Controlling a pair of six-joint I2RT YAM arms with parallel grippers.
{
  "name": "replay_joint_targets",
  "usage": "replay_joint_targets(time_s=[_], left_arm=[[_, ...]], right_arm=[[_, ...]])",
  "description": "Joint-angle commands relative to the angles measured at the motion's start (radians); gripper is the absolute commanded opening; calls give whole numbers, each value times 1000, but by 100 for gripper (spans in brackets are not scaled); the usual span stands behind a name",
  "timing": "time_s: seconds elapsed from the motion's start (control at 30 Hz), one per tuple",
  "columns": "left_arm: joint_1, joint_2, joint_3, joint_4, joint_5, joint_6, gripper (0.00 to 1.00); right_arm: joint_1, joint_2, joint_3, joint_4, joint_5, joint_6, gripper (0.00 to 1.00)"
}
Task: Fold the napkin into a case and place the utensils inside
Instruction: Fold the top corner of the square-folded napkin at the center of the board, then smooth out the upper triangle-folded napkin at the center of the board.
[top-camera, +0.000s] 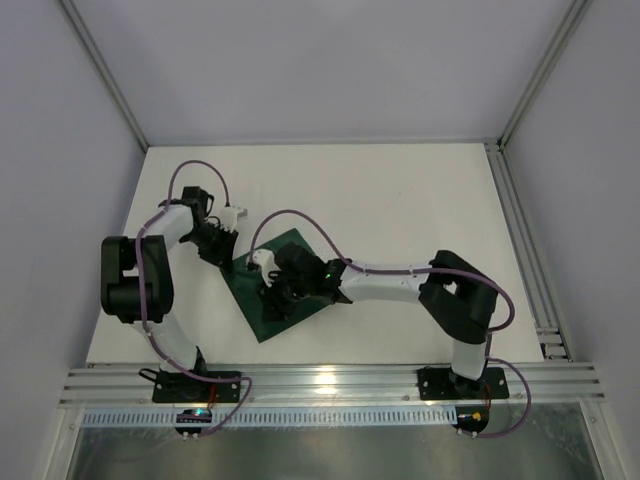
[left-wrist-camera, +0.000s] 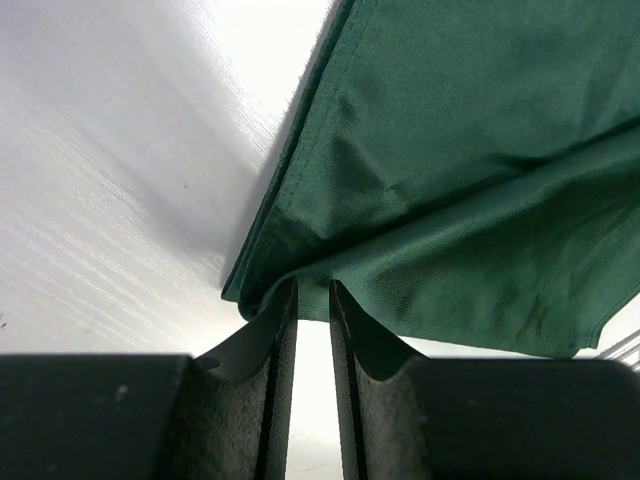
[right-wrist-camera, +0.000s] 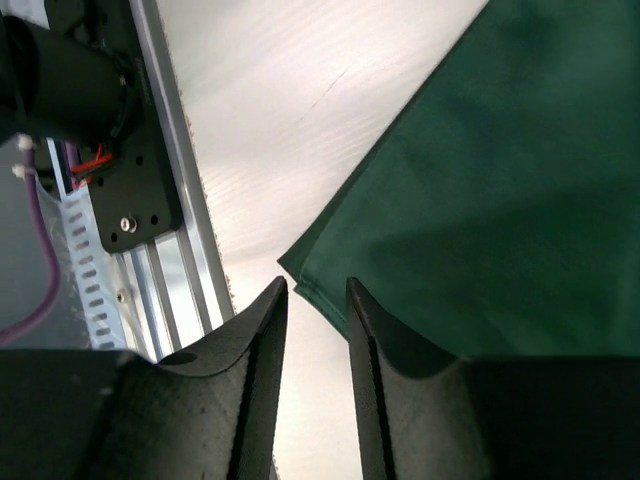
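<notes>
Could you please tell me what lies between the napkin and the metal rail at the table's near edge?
Only a bare strip of white table lies between the napkin and the rail; the top and right wrist views both show it.

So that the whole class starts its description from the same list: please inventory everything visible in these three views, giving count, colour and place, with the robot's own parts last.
napkin: one, dark green, folded, mid-table between the grippers
utensils: none in view
table: one, white, under everything
rails: several, silver, along the table's near edge and right side
walls: grey panels, around the table
cables: several, purple, looping along both arms
left arm: one, white and black, near left
right arm: one, white and black, near right
left gripper: one, black, fingers nearly together, apparently pinching the napkin's edge
right gripper: one, black, fingers apart beside a napkin corner, holding nothing
</notes>
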Motion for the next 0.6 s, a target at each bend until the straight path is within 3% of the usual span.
replay_joint_targets(time_s=[0.0,0.23,0.57], left_arm=[[-2,3,-5,30,-5,10,20],[-2,-4,-13,35,-11,11,20],[-2,0,-7,30,-26,16,20]], right_arm=[[-76,-123,-87,35,76,87,33],[-282,-238,-338,182,119,254,12],[-363,-215,-427,204,168,265,7]])
